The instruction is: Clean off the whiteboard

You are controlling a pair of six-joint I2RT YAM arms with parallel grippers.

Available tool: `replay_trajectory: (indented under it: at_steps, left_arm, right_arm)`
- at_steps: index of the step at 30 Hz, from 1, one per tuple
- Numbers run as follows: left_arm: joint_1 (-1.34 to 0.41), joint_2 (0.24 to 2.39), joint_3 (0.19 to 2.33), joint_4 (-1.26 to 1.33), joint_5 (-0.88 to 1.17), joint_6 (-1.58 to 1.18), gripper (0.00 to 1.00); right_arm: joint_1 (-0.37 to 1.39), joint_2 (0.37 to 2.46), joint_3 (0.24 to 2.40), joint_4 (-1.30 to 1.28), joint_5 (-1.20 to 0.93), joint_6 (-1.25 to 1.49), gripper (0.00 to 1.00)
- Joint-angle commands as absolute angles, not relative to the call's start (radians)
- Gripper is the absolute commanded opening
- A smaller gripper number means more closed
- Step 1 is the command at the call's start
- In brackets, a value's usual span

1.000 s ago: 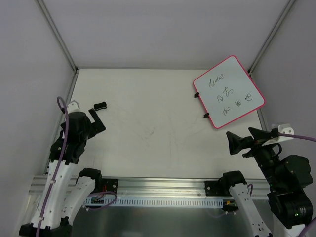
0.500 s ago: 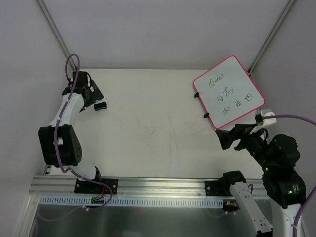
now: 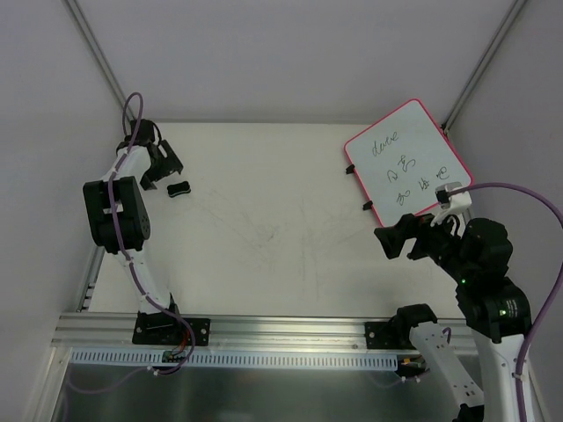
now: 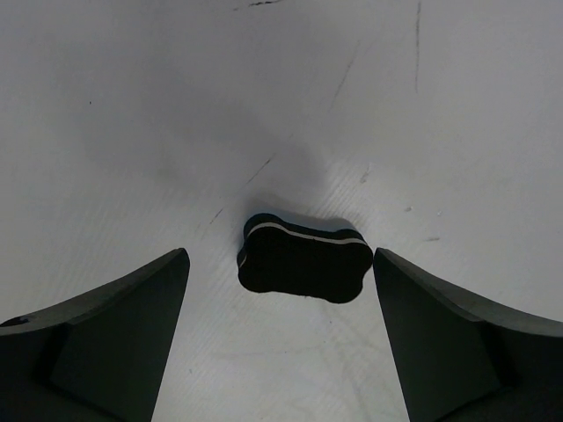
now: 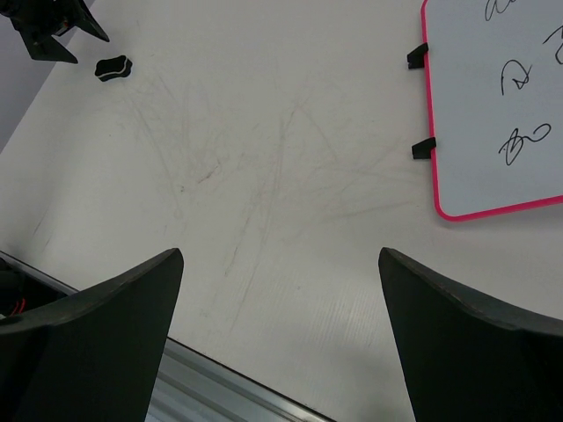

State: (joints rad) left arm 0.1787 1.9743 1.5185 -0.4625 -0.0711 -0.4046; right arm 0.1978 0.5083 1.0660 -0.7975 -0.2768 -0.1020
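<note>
The whiteboard point(image 3: 406, 163) lies tilted at the table's far right, white with a pink rim, two black clips on its left edge and black scribbles; its left part shows in the right wrist view point(image 5: 497, 105). A small black eraser point(image 3: 179, 188) lies at the far left, and also shows in the left wrist view point(image 4: 303, 258) and the right wrist view point(image 5: 113, 69). My left gripper point(image 3: 161, 167) is open, just behind the eraser, which lies between and ahead of its fingertips point(image 4: 281, 343). My right gripper point(image 3: 400, 242) is open and empty, in front of the whiteboard's near corner.
White walls and metal posts enclose the table point(image 3: 281, 229). An aluminium rail point(image 3: 264, 330) runs along the near edge. Faint scuff marks cross the table's middle.
My left arm has stretched out to the far left corner and now hovers at the eraser. My right gripper has moved left and forward, nearer the whiteboard.
</note>
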Motion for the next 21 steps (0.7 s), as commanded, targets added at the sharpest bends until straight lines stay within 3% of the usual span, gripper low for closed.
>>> replay_trajectory:
  at_steps: [1, 6, 11, 21]
  left_arm:
    - [0.192, 2.012, 1.554, -0.465, -0.045, -0.413, 0.87]
    - [0.19, 2.048, 1.54, -0.462, 0.0, -0.445, 0.74]
    - [0.164, 2.005, 1.456, -0.456, 0.103, -0.482, 0.53]
    - [-0.127, 1.706, 1.068, -0.41, 0.086, -0.676, 0.52]
  right_arm:
    - [0.203, 0.532, 1.058, -0.767, -0.322, -0.072, 0.99]
    - [0.204, 0.506, 1.023, -0.749, -0.328, -0.045, 0.99]
    - [0.204, 0.476, 0.993, -0.747, -0.33, -0.032, 0.99]
    - [0.202, 0.474, 0.968, -0.75, -0.345, -0.044, 0.99]
